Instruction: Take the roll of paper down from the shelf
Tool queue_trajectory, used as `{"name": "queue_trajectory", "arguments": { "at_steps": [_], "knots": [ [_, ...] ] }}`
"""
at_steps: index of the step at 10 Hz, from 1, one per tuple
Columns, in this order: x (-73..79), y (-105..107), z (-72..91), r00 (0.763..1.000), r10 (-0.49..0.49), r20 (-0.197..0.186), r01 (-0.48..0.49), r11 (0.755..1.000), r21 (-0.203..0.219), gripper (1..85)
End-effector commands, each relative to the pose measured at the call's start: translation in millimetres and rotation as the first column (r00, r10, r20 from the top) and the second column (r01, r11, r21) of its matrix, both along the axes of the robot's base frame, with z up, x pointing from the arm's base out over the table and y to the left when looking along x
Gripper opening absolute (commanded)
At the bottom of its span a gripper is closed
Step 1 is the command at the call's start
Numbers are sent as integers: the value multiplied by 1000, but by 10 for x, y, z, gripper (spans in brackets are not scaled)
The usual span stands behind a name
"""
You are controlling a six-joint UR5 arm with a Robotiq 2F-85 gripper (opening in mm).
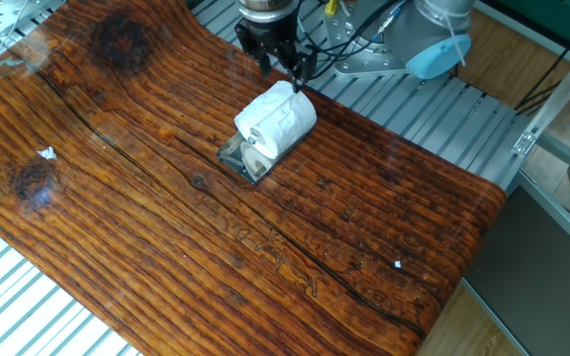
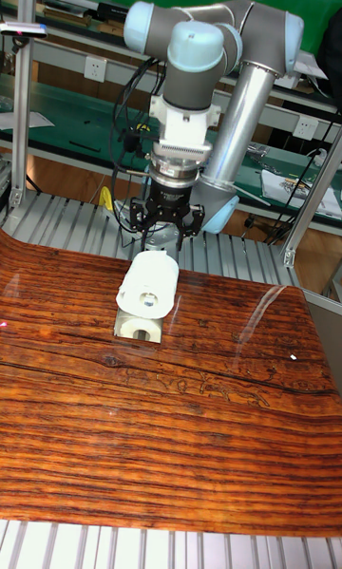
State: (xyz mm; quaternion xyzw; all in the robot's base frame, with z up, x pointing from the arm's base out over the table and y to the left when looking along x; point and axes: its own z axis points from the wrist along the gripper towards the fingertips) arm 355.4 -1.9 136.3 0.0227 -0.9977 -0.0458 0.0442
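Roll of paper (image 1: 276, 120): white toilet-tissue roll lying on its side on the shelf (image 1: 241, 160), toward the far edge of the tabletop (image 1: 166, 237), roughly midway between its left and right sides.
Look: crinkled, slightly squashed wrap; the end facing the near edge shows a small brownish core hole (clearer in the tall fixed view (image 2: 149, 286)).
Shelf: small dark grey metal rack with a shiny bracket at its near end, mostly hidden beneath the roll (image 2: 140, 327).
Weight: probably very light, so it should lift with little force.
Stiffness: soft and compressible; a hard squeeze would likely dent it further (a gentle close seems wiser).
Surface: papery and rough, so slipping looks unlikely, though a loose outer sheet might peel or tear.
Where to take hold: across the curved sides near the middle of its length, fingers straddling the body from above; the far end is the part nearest the tool now.
End effector (image 1: 283, 67): just above the roll's far end, fingers pointing down and parted almost fully, holding nothing; whether a fingertip touches the paper cannot be told (image 2: 166, 230).
Task state: roll not yet taken down.
Risk: lifting off-centre could tip the roll or drag the light rack with it.
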Motion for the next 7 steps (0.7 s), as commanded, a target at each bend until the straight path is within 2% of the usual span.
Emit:
{"name": "queue_trajectory", "arguments": {
  "at_steps": [1, 3, 5, 7],
  "knots": [
    [150, 0, -123, 999, -28, 35, 28, 1000, 11, 790],
    [205, -42, -174, 995, -82, 49, 82, 997, 0, 773],
    [258, -20, -197, 991, -117, 67, 116, 993, 17, 763],
    [322, 110, -180, 986, -147, 82, 141, 988, 70, 763]
  ]
}}
